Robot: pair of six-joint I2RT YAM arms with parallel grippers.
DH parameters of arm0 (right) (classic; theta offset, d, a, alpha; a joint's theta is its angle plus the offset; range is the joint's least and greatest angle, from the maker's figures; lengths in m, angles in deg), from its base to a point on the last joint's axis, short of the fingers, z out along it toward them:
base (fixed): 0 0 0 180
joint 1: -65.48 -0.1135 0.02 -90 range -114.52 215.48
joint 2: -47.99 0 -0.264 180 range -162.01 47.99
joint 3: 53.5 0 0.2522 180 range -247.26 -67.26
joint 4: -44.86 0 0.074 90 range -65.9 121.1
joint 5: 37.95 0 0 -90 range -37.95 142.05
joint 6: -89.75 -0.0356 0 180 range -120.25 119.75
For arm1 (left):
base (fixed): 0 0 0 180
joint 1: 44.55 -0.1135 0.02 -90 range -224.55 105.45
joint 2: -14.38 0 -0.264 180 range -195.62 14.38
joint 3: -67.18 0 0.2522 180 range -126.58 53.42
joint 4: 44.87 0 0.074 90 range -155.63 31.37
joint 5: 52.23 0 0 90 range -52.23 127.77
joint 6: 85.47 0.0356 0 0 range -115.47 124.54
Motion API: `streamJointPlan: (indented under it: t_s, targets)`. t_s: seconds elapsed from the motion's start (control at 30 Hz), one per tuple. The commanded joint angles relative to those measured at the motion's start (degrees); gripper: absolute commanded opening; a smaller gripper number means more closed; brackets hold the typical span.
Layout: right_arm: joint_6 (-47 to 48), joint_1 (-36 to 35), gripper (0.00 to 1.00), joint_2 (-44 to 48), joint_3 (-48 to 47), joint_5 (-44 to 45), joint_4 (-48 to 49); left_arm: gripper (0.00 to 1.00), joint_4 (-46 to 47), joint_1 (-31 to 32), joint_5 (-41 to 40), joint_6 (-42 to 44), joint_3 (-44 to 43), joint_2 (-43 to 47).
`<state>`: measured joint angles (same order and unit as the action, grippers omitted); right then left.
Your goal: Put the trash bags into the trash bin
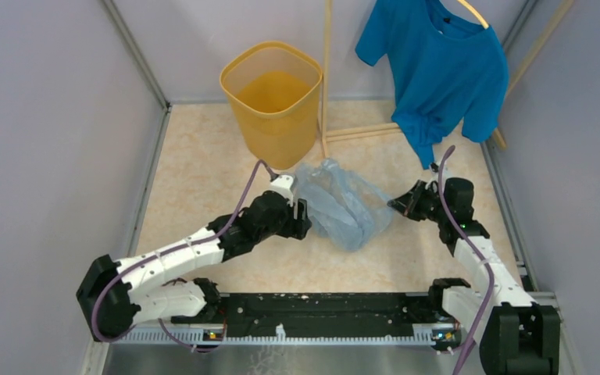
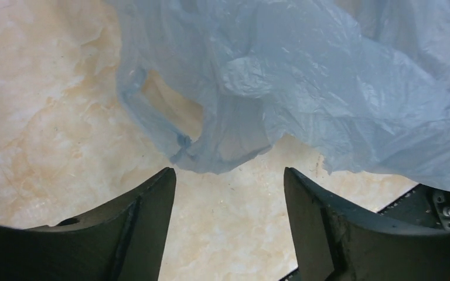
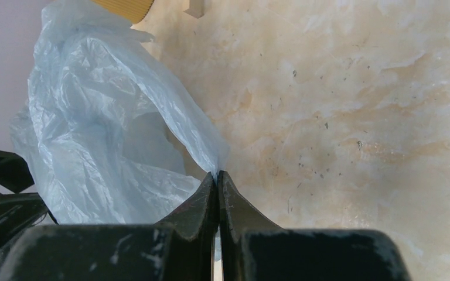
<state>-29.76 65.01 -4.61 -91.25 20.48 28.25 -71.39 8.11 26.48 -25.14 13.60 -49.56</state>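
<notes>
**Left pincer** [image 1: 300, 221]: middle of the surface [image 1: 195, 172], jaws standing well apart with nothing between them. In its wrist view a looped handle of film lies just ahead of the tips, apart from them.

**Right pincer** [image 3: 218, 174]: right of centre, jaws pressed together. A drawn-out corner of film runs into the tips, so it appears to have that corner pinched.

**Trash bags** [image 1: 344, 207]: a crumpled pale blue heap held up at one corner by the right pincer, between the two pincers. It is to the right of the left one and to the left of the right one. Its long axis runs from the near side away toward the bin's foot.

**Trash bin** [image 1: 277, 133]: upright, beyond the heap toward the far edge, mouth open upward, rim well above the film. The left arm is the nearer to it. Judgement: the coming move turns on carrying the film up and away over that rim.

**T-shirt** [image 1: 437, 70]: far right corner, hanging, apart from the task.
</notes>
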Motion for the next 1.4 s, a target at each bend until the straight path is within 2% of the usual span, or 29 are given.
streamJointPlan:
  t_s: [0.0, 0.1, 0.17, 0.27, 0.37, 0.43, 0.53, 0.73, 1.0, 1.17, 1.37]
  targets:
    - [2.04, 0.29, 0.00, 2.09, -0.55, -0.60, 0.84, 0.79, -2.93, -2.12, 2.40, -1.97, -1.01, 6.89]
    - [2.30, 0.25, 0.00, 2.45, -0.70, -0.77, 0.69, 0.87, -5.14, -4.23, 4.32, -3.40, -0.12, 10.75]
    - [2.48, 0.22, 0.00, 2.63, -0.92, -0.92, 0.48, 0.88, -7.66, -6.26, 5.13, -4.90, 0.06, 11.60]
    - [2.61, 0.24, 0.00, 3.02, -1.06, -1.02, 0.48, 0.86, -9.96, -12.21, 9.70, -6.95, 0.84, 11.09]
    - [2.53, 0.27, 0.00, 3.24, -0.98, -1.37, 0.44, 0.82, -6.61, -19.89, 19.26, -8.60, 3.49, 9.97]
    - [2.54, 0.23, 0.00, 3.52, -0.93, -1.54, 0.33, 0.80, -3.14, -22.20, 21.71, -9.90, 5.11, 8.52]
    - [1.92, 0.28, 0.00, 3.98, -0.65, -1.92, 0.74, 0.77, 3.29, -22.76, 23.07, -12.07, 7.09, 4.11]
    - [1.13, 0.25, 0.00, 4.42, -0.81, -3.47, 0.97, 0.63, 13.23, -22.83, 28.34, -14.27, 7.77, -7.35]
    - [0.73, 0.23, 0.00, 4.19, -0.27, -4.58, 2.18, 0.55, 23.43, -22.78, 24.58, -14.32, 9.18, -14.61]
    - [0.73, 0.28, 0.00, 3.67, 0.06, -4.89, 2.49, 0.52, 25.74, -22.78, 20.68, -13.75, 8.21, -17.86]
    - [0.86, 0.25, 0.00, 3.37, -0.31, -5.40, 2.31, 0.35, 26.49, -22.74, 19.76, -13.25, 6.63, -21.89]
